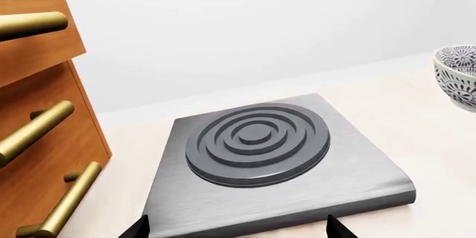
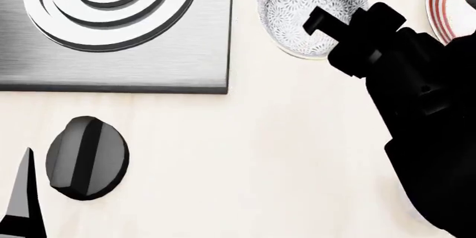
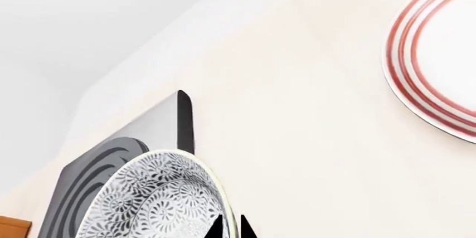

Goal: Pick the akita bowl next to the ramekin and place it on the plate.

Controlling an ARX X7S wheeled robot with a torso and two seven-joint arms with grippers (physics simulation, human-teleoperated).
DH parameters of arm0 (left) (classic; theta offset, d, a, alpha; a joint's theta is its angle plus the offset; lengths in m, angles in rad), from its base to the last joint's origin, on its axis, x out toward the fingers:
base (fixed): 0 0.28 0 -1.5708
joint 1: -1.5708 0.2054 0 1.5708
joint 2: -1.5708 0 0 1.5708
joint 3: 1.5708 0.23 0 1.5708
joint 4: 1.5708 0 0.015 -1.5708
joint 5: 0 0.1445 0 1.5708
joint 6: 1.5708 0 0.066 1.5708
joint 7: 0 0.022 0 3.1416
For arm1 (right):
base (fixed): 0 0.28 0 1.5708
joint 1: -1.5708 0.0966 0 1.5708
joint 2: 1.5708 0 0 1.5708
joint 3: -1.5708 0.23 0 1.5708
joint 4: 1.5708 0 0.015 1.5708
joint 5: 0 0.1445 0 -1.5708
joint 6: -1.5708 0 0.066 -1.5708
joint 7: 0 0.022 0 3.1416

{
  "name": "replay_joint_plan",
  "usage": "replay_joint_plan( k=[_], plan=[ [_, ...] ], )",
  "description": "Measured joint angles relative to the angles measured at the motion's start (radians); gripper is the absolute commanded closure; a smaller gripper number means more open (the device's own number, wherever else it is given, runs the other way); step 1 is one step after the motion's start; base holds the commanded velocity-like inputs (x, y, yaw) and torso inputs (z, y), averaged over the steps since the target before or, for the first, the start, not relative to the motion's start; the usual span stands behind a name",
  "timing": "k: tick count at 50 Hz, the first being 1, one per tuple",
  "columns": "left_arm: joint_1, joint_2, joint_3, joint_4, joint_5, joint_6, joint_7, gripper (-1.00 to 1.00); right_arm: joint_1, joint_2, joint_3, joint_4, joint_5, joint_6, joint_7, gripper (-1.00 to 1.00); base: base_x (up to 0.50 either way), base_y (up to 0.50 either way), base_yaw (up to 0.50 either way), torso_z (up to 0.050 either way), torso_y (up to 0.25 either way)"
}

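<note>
Head view: akita bowl [image 2: 297,9] is held tilted above the pale counter [image 2: 260,154], w/ the hot plate [image 2: 111,32] on one side and the plate [image 2: 452,4] on the other. Bowl is just beside the hot plate's edge but not touching; the red-ringed plate is only partly in frame at the top right corner, apart from the bowl.

R arm comes in from the lower right as a big black mass; right gripper [image 3: 231,227] is at the bowl's rim on the plate side. In the R wrist view two dark fingertips [image 3: 218,228] straddle the bowl's thin rim w/ a very narrow gap, one on the patterned inside, one outside, so the claw looks clenched on the rim. Bowl is in the air above the counter, not on the plate.

A black round knob [image 2: 87,158] lies on the counter below the hot plate.

L gripper: only two dark tips [image 1: 137,228] show at the edge of the L wrist view, set wide apart, so released, holding nothing. That view faces the hot plate's ringed burner, w/ a wooden drawer unit [image 1: 37,110] w/ brass bar handles [image 1: 33,132] alongside, and the bowl's patterned side at the frame edge.

Ramekin isn't visible in any view.
</note>
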Motion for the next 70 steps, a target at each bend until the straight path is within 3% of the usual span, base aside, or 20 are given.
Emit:
replay_joint_plan(
  k=[70],
  plan=[
    [0.003, -0.003, -0.001, -0.008, -0.004, 0.007, 0.001, -1.0, 0.203, 0.036, 0.003, 0.301, -0.001, 0.045, -0.008, 1.0, 0.0, 0.0, 0.0, 0.0, 0.0]
  ],
)
